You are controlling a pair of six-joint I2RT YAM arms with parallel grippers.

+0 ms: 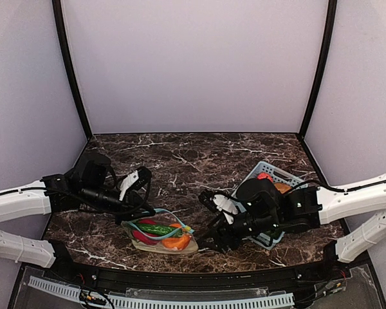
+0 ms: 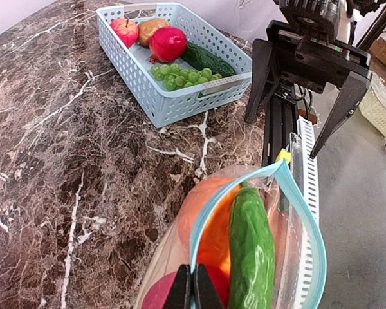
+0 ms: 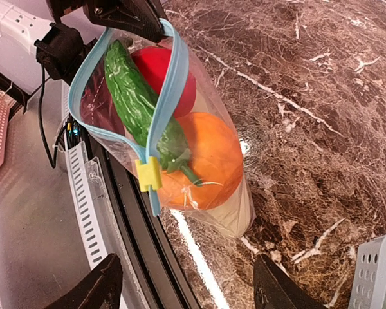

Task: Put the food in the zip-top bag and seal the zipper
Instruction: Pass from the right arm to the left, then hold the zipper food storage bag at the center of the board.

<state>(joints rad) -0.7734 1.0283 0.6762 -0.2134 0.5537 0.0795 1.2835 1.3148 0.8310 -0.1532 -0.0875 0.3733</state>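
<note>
The dark marbled bench [image 1: 180, 154] carried everything. The left arm [image 1: 19, 203] and the right arm [image 1: 360, 196] both reached in toward its near edge. On the right side stood a light blue lattice basket [image 2: 174, 106] holding a red apple [image 2: 125, 29], a red round fruit [image 2: 168, 44], green grapes [image 2: 180, 74] and a dark green vegetable [image 2: 209, 58]. The zip-top bag [image 3: 238, 215] lay at the bench's near edge between the 2 arms, left of the basket and apart from it. Inside it sat an orange [image 3: 209, 154], a green cucumber [image 3: 138, 96] and a red piece [image 3: 164, 71], with something cream-coloured at the bottom. The zipper [image 3: 164, 96] gaped in an open loop around the cucumber. The left jaws were pressed together, pinching the blue strip at 1 end of the mouth. The right jaws were spread wide and held nothing, hanging near the opposite end but clear of the bag. There a small yellow slider [image 3: 148, 174] sat on the strip.
</note>
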